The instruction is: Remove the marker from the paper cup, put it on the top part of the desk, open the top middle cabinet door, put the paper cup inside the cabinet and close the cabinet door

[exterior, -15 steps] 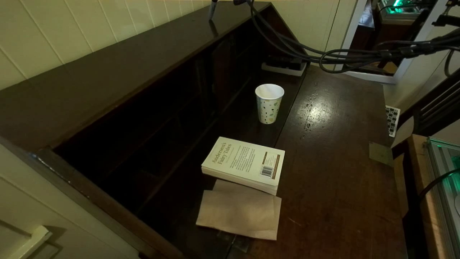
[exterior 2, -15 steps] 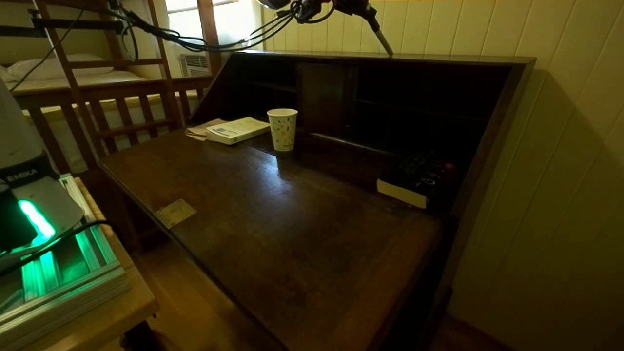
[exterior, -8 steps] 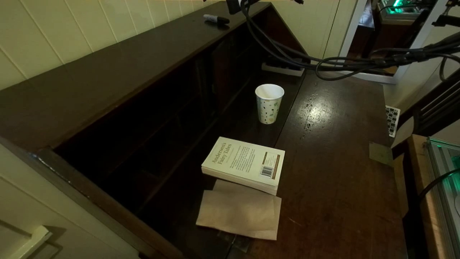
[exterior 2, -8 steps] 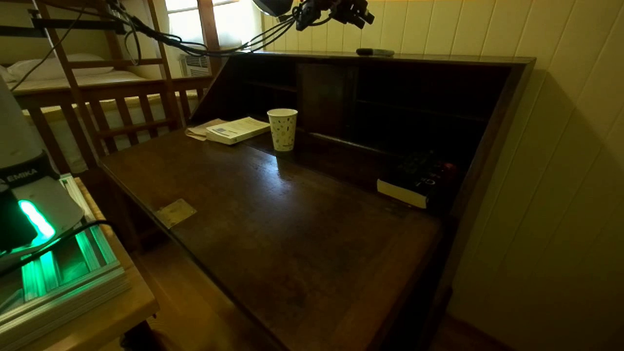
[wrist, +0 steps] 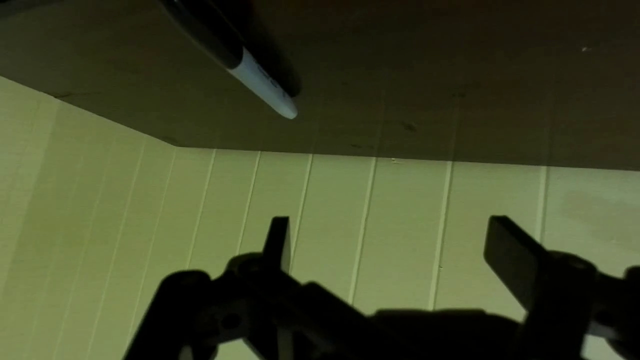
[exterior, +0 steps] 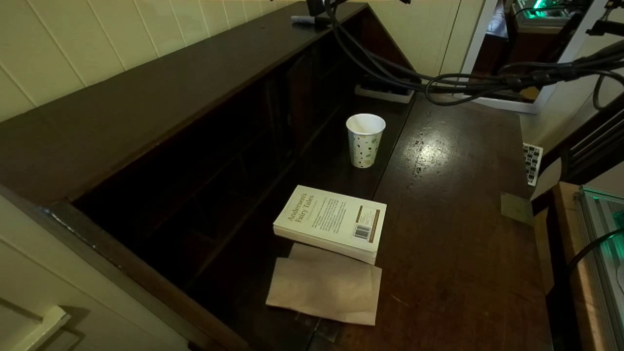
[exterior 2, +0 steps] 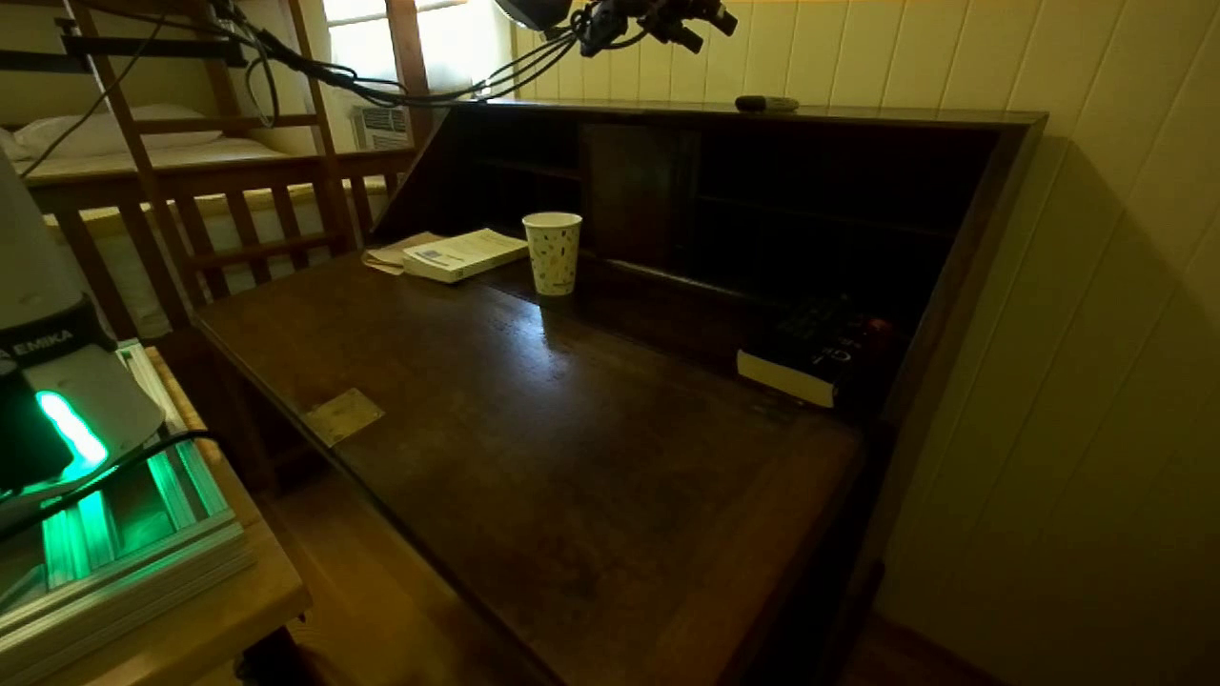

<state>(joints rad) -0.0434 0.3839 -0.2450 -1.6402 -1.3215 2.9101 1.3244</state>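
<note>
The marker (exterior 2: 765,103) lies on its side on the top part of the desk (exterior 2: 886,115), a long dark ledge against the panelled wall. In the wrist view the marker (wrist: 260,85) shows its dark cap and grey barrel, apart from my gripper (wrist: 390,222). The gripper's jaws stand wide with only wall behind the gap. In an exterior view my gripper (exterior 2: 707,30) hovers above the ledge. Upright on the desk, beneath the ledge's front, stands the paper cup (exterior: 365,144), with no marker showing in it. The middle cabinet door (exterior 2: 634,181) appears closed in the dark recess.
A white book (exterior: 336,219) and folded brown paper (exterior: 324,292) lie beside the cup. A dark thick book (exterior 2: 801,367) sits at the desk's far side. Cables (exterior: 487,83) hang from the arm over the desk. The wall (exterior 2: 905,57) rises directly behind the ledge.
My jaws have opened and released the marker, which stood tilted with its tip at the ledge. It toppled flat, then shifted along the ledge. The cup has not moved.
</note>
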